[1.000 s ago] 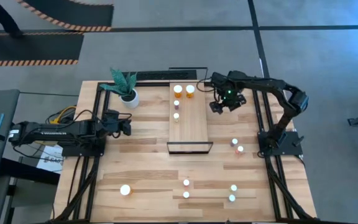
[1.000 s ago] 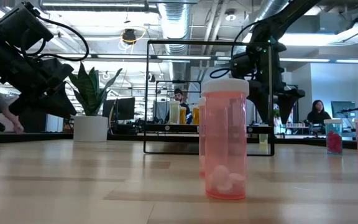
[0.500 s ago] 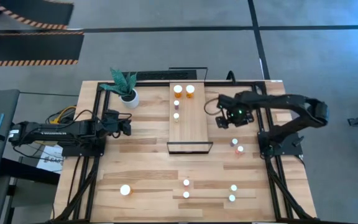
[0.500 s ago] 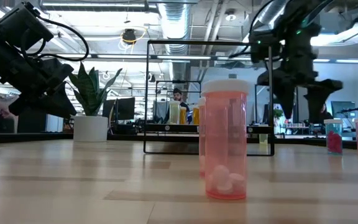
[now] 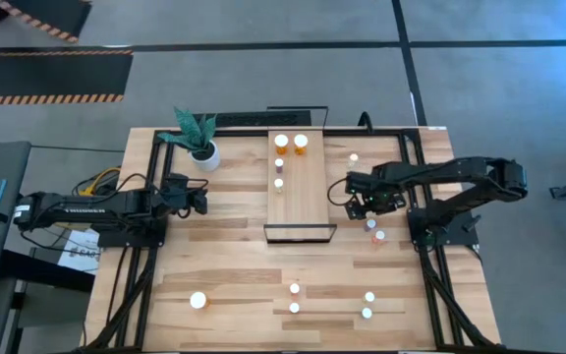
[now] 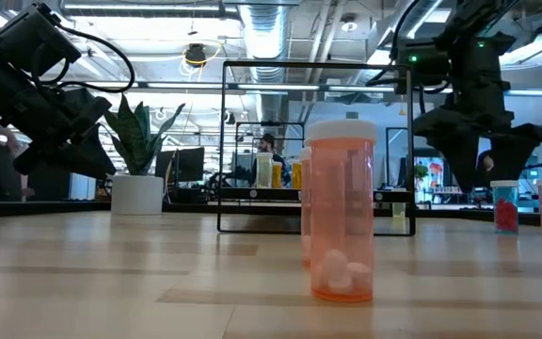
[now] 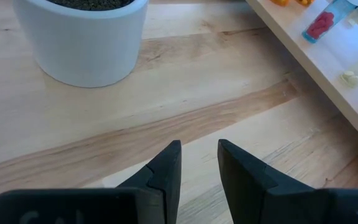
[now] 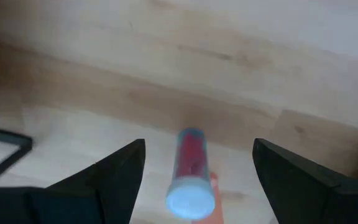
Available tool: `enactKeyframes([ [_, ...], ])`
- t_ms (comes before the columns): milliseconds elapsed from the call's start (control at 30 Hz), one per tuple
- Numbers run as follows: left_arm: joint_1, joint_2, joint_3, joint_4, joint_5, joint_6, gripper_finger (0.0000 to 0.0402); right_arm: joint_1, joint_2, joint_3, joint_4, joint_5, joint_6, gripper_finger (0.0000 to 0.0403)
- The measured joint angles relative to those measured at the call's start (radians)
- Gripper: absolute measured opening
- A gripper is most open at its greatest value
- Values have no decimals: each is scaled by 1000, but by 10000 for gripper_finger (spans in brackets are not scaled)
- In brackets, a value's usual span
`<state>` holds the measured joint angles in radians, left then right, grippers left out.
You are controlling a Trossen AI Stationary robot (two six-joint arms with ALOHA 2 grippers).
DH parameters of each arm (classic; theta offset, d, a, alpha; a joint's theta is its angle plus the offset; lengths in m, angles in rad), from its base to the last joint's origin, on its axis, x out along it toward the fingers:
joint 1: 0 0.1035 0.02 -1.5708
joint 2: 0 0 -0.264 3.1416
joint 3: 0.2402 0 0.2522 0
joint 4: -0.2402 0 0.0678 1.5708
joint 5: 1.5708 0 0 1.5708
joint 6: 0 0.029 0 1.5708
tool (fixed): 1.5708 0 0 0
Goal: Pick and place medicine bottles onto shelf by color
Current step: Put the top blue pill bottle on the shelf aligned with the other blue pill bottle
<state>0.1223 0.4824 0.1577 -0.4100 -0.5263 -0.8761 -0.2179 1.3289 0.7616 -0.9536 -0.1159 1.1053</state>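
Now your right gripper point(image 8: 194, 171), jaws wide, hovers over the red-filled bottle point(image 8: 190, 171); next descend and close.

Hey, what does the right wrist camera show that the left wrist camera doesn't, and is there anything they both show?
Only the right wrist view shows the open right gripper over a red-filled bottle with a pale cap, and a bit of black frame at the picture's edge. Only the left wrist view shows the slightly open left gripper, the white plant pot and the shelf with bottles standing along it. Both show the plank tabletop and their own arm's dark fingers.
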Motion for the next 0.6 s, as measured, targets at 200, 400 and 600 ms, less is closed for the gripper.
enactKeyframes([
  [200,0,0,0,0,0,0,91,62,0,0,0,-6,47,317],
  [400,0,0,0,0,0,0,91,109,0,0,1,13,89,317],
  [600,0,0,0,0,0,0,91,130,0,0,8,23,134,315],
])
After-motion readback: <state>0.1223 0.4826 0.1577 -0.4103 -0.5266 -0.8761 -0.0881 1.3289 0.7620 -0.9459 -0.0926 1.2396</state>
